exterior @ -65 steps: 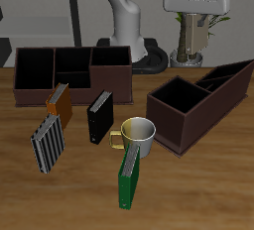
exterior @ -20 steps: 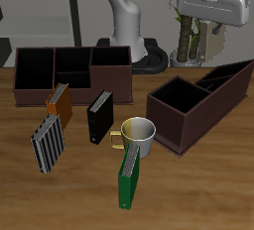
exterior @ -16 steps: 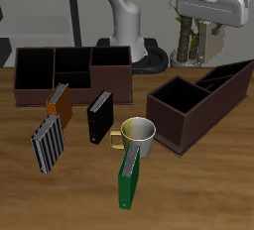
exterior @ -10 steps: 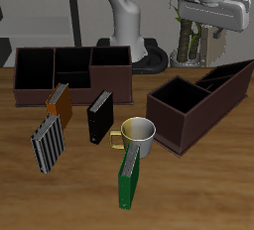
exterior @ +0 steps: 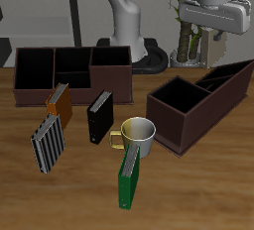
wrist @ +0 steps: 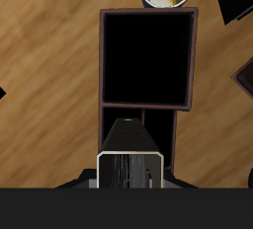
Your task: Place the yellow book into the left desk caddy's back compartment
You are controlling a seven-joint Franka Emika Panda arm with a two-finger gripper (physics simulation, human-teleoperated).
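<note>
step: reaching for book (exterior: 58, 100) | gripper (exterior: 207, 36) hung high, well apart from caddy (exterior: 109, 76); finger spread could not be told | best: open wide, descend squarely over book's top edge, just before caddy

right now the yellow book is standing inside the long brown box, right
Not quite. The yellow book is standing on the table just in front of the long brown box, not inside it. The exterior view shows this.

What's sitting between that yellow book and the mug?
A black book stands upright on the table between the yellow book and the mug. The exterior view shows this.
</note>
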